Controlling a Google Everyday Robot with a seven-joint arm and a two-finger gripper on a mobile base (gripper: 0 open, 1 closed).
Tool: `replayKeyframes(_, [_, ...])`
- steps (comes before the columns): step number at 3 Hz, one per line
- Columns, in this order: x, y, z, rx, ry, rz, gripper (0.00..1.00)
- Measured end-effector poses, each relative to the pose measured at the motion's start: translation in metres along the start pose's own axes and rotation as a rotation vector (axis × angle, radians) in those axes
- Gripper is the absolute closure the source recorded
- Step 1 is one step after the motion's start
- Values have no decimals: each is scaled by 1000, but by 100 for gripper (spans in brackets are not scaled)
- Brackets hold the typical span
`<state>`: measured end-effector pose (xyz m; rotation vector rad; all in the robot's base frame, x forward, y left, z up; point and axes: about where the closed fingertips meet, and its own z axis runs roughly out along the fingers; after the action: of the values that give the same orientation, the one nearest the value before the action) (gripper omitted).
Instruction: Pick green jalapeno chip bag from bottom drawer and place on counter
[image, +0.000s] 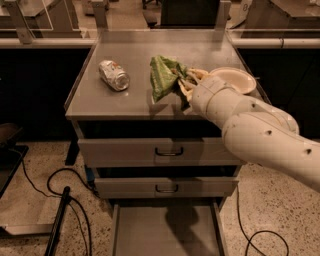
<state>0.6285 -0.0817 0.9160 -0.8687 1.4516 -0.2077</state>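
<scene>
The green jalapeno chip bag (162, 76) hangs crumpled over the middle of the counter (125, 102), its lower edge close to the grey top. My gripper (183, 81) is at the bag's right side, shut on the bag, with the white arm reaching in from the lower right. Below, the bottom drawer (167, 231) stands pulled open, and its grey floor is bare.
A crushed silver can (114, 74) lies on the counter's left half. A pale plate (233, 79) sits at the counter's right edge, partly behind my arm. Two upper drawers (167, 151) with black handles are shut. Black cables (60, 200) trail on the speckled floor at left.
</scene>
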Motion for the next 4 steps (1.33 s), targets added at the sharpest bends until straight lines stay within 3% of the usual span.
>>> replayKeyframes(2, [12,21,37,-101,24,-22,100])
replayKeyframes(3, [18,19,50,-117,37,-29,100])
replayKeyframes(4, [24,1,65,-100,47,-47,100])
